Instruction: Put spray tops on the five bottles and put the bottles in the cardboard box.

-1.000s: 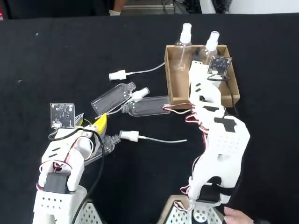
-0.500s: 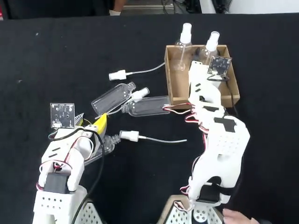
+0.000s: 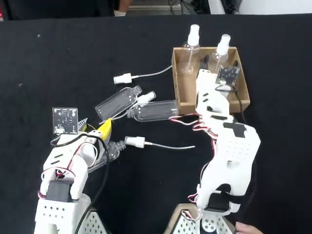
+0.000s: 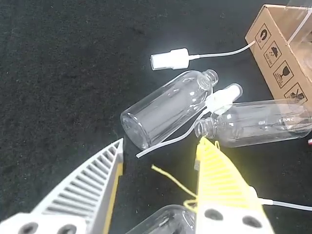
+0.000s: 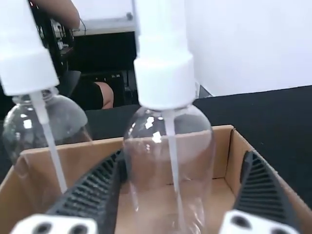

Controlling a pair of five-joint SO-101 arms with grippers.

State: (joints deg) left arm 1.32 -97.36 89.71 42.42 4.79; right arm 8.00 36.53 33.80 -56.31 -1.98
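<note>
High view: the cardboard box [image 3: 175, 83] sits at about one o'clock on the black table [image 3: 58, 58]. Two finished bottles stand in it, the first capped bottle [image 3: 190, 51] and, at its three o'clock, the second capped bottle [image 3: 222, 48]. The right gripper [image 3: 220, 62] is inside the box at the second one. Off the box's eight o'clock corner lie two open bottles, the near bottle [image 3: 156, 111] and the far bottle [image 3: 117, 103], with a short spray top [image 3: 146, 96] between them. A loose spray top [image 3: 123, 78] lies at their twelve o'clock. The left gripper [image 3: 93, 125] is at about eight o'clock on the table, over a third open bottle [image 3: 111, 150]. A long-tubed spray top [image 3: 135, 142] lies just beside that bottle's neck.

Left wrist view: the left gripper [image 4: 161, 144] has its jaws part open and holds nothing. The bare necks of the far bottle [image 4: 165, 107] and near bottle [image 4: 253, 122] are plain here, less so from above.

Right wrist view: the right gripper [image 5: 183, 161] has its jaws spread either side of the second capped bottle [image 5: 168, 146], one close to the wall, the other clear. From above this gap shows past the arm.

The bottles look empty, so they are probably light, smooth and ready to roll; take them across the body. The tops are best held by the white collar, not the limp tube
</note>
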